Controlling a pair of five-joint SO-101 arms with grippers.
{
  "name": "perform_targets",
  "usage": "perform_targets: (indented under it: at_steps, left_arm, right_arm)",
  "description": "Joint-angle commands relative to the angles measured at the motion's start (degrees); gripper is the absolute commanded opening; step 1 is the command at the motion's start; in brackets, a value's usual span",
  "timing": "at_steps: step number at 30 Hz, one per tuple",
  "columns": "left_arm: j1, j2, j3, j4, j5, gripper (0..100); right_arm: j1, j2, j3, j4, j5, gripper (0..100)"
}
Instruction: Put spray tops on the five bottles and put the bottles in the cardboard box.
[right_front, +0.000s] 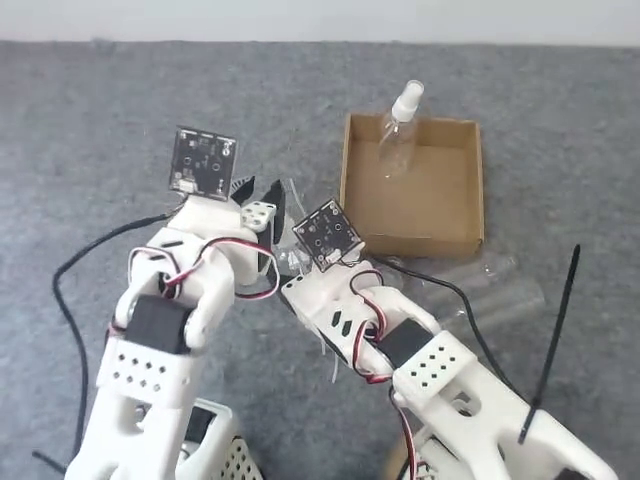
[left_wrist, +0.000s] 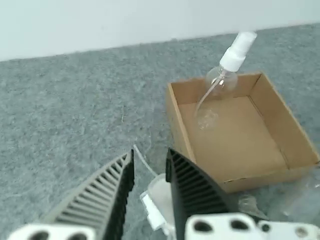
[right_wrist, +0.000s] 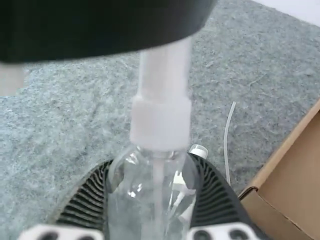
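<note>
On my screen the right gripper (right_wrist: 152, 165) is clenched around a clear bottle (right_wrist: 150, 200). Its two ribbed black fingers (right_wrist: 85, 200) press the shoulders of the bottle from both sides, and the neck rises up between them. On this neck sits a white spray top (right_wrist: 161, 120); its collar is just above the fingertips, and its head disappears into a dark part over it (I take it for the other arm's finger, but I cannot tell for sure).

The left gripper (left_wrist: 150, 160) has its fingers (left_wrist: 192, 185) partly open with a narrow gap, and a white spray top (left_wrist: 156, 197) shows below this gap, not held, so I read the gripper as empty. In the high view this gripper (right_front: 258, 192) hangs over the grey carpet (right_front: 100, 130), just beside the near left corner of the cardboard box (right_front: 410, 240).

Beyond the left fingertips lies the open box (left_wrist: 245, 145). Inside it, a second bottle (left_wrist: 220, 80) leans against the far wall, and it already carries its own sprayer (left_wrist: 237, 50).

Near the right fingers a thin loose tube (right_wrist: 227, 135) lies on the carpet, between them and the corner of the box (right_wrist: 290, 190). More clear bottles (right_front: 500, 295) lie on the carpet just beside the near wall of the box.
</note>
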Motion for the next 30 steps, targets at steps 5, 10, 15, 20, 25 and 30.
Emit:
perform_targets:
  at_steps: [5, 10, 15, 20, 25, 30]
  left_arm:
    - [-2.90, -8.79, 0.04, 2.02, 0.97, 16]
    - [-9.41, -20.57, 0.40, 4.75, 1.58, 18]
    - [-9.49, -23.74, 0.92, 10.64, -2.81, 18]
    - [-7.47, -22.68, 8.04, 9.85, -7.47, 18]
    - [1.85, -22.77, 14.46, 6.59, -8.79, 18]
    - [5.10, -22.33, 14.73, 6.59, -8.00, 28]
  right_arm:
    - [1.01, -2.51, -0.62, -1.36, -0.79, 0.6]
    - [1.19, -2.59, -0.79, -1.19, -0.79, 0.6]
    - [7.69, -3.03, -7.30, 2.77, -0.70, 0.6]
    - [15.16, -0.40, -22.07, 10.95, -0.70, 0.6]
    - [16.57, 5.14, -35.78, 18.24, -0.97, 0.6]
    - [10.42, 10.59, -40.18, 21.23, -1.05, 0.6]
